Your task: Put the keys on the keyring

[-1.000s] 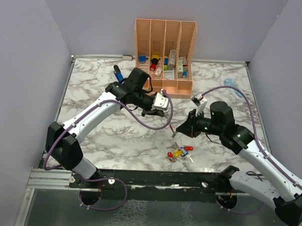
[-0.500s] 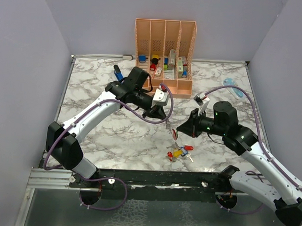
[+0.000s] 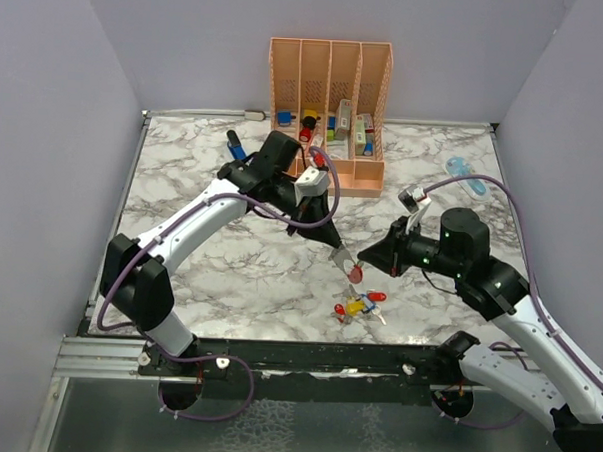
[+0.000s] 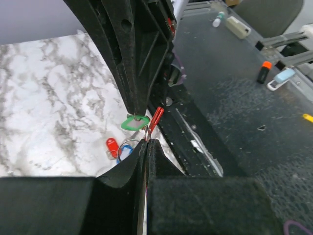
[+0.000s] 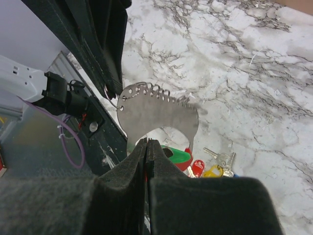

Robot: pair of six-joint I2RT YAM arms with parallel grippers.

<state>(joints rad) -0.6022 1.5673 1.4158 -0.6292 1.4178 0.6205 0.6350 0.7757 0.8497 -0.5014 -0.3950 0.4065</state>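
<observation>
Midair, the right gripper (image 5: 146, 143) is pinched shut on a green key beside the keyring (image 5: 156, 115) — a flat, silvery, perforated crescent with red and green plastic beneath. The left gripper (image 4: 146, 142), also closed, nips a thin wire loop (image 4: 145, 131) at its edge. Threading seems underway; next comes fine alignment. Loose keys (image 3: 356, 306) lie on the marbled desk (image 3: 239, 283).

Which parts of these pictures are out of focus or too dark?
Top view: sharp, evenly lit, soft shadows. Left wrist view: the left tool is black and blurred; the keys beyond are clearer. Right wrist view: the right tool is blurred, the grey keyring the left one pinches sharp.
</observation>
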